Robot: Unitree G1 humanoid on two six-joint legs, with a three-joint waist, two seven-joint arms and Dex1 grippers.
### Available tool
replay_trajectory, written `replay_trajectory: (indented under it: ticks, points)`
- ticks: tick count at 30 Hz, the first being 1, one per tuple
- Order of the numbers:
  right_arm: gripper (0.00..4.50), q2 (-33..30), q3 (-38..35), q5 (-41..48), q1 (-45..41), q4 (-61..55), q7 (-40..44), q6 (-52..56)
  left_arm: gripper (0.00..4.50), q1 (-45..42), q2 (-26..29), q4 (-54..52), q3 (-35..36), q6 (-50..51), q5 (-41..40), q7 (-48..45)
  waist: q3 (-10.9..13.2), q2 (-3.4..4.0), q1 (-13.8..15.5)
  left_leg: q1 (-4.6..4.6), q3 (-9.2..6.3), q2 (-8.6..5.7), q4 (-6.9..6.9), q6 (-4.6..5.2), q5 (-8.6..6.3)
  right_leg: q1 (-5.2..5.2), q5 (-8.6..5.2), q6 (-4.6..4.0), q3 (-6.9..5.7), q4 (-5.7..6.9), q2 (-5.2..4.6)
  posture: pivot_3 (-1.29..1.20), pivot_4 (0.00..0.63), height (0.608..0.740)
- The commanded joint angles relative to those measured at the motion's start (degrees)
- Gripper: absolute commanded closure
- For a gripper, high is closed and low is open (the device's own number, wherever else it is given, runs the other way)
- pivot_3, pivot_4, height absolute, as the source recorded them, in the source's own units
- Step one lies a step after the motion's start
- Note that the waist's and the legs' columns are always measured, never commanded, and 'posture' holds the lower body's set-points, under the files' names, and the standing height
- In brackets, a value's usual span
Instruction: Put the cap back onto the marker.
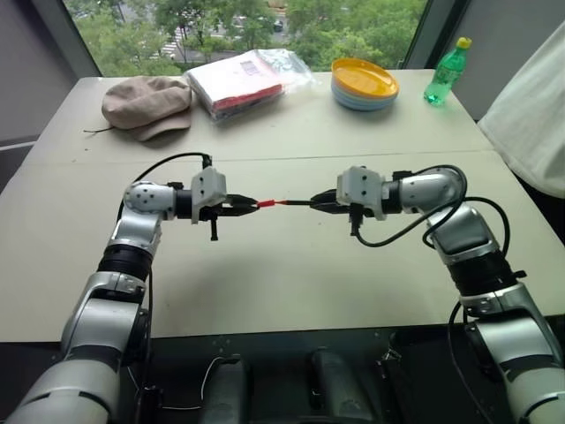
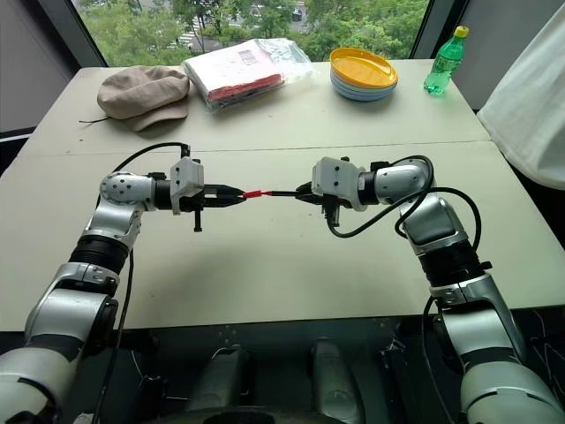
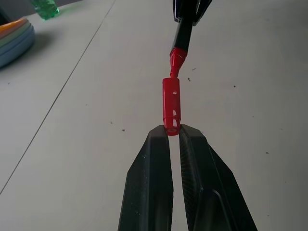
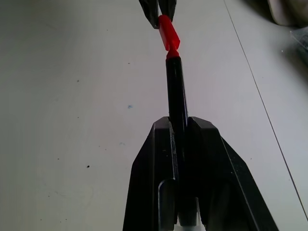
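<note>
Above the middle of the beige table [image 1: 282, 274] my two grippers face each other. My left gripper [image 1: 254, 205] is shut on the closed end of the small red cap [image 3: 171, 102], whose open end points toward the other hand. My right gripper [image 1: 315, 203] is shut on the black marker [image 4: 176, 89]. The marker's red tip [image 3: 176, 61] touches the cap's open mouth, slightly off line with it. In the head views cap and tip meet as one thin red bit [image 1: 268, 203] between the hands.
At the table's far side lie a tan hat [image 1: 146, 104], a plastic-wrapped packet [image 1: 243, 81], a stack of plates with a yellow one on top [image 1: 364, 84] and a green bottle [image 1: 447, 72]. White cloth [image 1: 530, 115] hangs at the right edge.
</note>
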Motion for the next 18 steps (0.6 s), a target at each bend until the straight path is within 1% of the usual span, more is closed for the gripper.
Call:
replay_trajectory:
  ticks: [1,13,18]
  points:
    - [4.45,0.43,-0.36,1.07,-1.30,-1.72,-0.13,-0.34,4.48,-1.15,0.22,-1.98,0.46,-0.30,-0.30,-0.36,0.00,0.00,0.01,0.00,0.00,0.00,0.00,0.00,0.00,0.00,0.00,0.00,0.00,0.00,0.00,0.00,0.150,0.740]
    - [4.45,1.18,0.50,1.46,-0.92,-3.30,0.95,0.98,4.48,-1.61,-1.18,-2.18,-0.16,-2.03,0.01,-1.19,0.00,0.00,0.02,0.00,0.00,0.00,0.00,0.00,0.00,0.00,0.00,0.00,0.00,0.00,0.00,0.00,0.150,0.740]
    - [4.45,1.50,0.90,1.89,-0.94,-4.03,1.98,3.01,4.48,-1.73,-1.31,-2.15,-0.67,-4.85,0.83,-1.69,0.00,0.00,0.02,0.00,0.00,0.00,0.00,0.00,0.00,0.00,0.00,0.00,0.00,0.00,0.00,0.00,0.150,0.740]
